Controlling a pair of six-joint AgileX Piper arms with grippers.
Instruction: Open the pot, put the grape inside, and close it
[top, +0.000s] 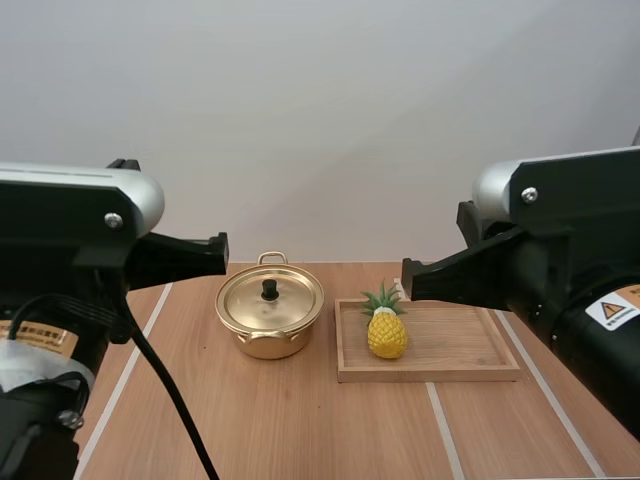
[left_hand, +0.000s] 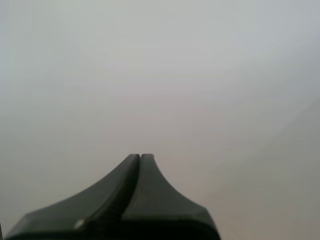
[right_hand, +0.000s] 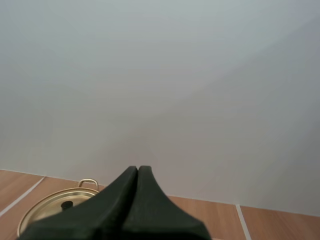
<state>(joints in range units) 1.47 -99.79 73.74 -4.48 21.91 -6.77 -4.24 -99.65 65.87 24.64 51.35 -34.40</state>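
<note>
Job looks done; left tool (left_hand: 140, 156) and right tool (right_hand: 138, 168) both closed flat, empty, held high over the desk (top: 300, 430). The pot (top: 270, 330) sits left of tray (top: 460, 350), lid (top: 285, 300) on. Fruit left outside reads as a pineapple (top: 387, 335), on the tray's left end. Drawing back comes next, I'd judge: both tools go to rest, away from the pot

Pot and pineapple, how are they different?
The pot is shiny gold and round; the pineapple is yellow with green leaves. The pot sits straight on the table; the pineapple stands on the wooden tray. The pot is wider than the pineapple. Both stand upright.
</note>
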